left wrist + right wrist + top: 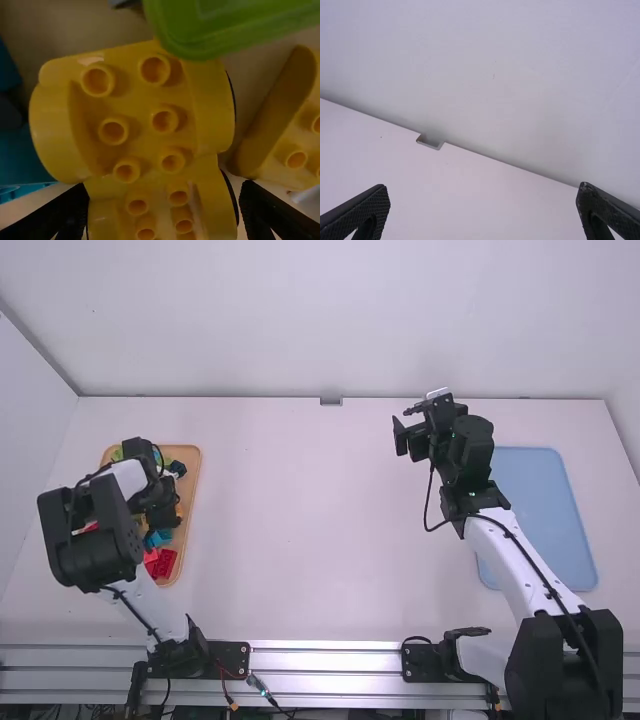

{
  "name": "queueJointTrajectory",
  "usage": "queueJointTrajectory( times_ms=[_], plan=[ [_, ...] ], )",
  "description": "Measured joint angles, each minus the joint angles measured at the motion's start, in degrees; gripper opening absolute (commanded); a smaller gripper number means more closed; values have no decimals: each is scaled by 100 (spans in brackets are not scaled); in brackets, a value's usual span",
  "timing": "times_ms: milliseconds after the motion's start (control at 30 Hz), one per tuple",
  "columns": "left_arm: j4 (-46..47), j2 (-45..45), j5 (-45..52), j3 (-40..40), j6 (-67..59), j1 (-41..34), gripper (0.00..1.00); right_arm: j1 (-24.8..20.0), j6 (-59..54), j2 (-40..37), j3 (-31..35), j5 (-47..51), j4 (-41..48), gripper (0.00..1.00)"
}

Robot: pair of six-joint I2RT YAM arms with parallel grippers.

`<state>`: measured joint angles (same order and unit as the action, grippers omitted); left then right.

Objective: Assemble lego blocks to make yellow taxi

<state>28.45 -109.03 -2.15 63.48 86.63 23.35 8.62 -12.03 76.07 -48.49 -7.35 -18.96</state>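
The left end effector [164,185] hangs open over the tray [193,490], its fingers astride the yellow wheeled base [135,112] beneath, likely to grip its flanks, while the right end effector [484,187], also open, waits well apart, presumably avoiding interference.
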Motion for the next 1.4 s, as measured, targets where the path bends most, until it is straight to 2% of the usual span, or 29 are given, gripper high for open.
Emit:
queueJointTrajectory(
  times_ms=[433, 633, 767, 900, 1033, 1233, 1300, 1400],
  plan=[
    [13, 2, 173, -2, 511, 0, 76, 0, -7, 0, 0, 2, 0, 99],
    [24, 2, 258, -13, 590, 0, 56, 0, -9, 0, 0, 0, 4, 99],
    [31, 9, 258, -11, 612, 0, 47, 0, -4, 0, 0, 0, 0, 99],
    [35, 9, 256, -11, 570, 0, 46, 0, -2, 0, 0, 0, 2, 99],
    [-4, 9, 284, -13, 205, 0, 35, 0, -2, 0, 0, 2, 0, 99],
    [-116, 9, 332, -11, -496, 0, 27, 0, -9, 0, 0, 0, 7, 99],
    [11, 2, 348, 52, -704, 0, 22, 0, -4, 0, 0, 0, 7, 99],
    [494, -72, 343, 225, -960, 0, 21, 0, -2, 0, 0, 0, 7, 99]
  ],
)
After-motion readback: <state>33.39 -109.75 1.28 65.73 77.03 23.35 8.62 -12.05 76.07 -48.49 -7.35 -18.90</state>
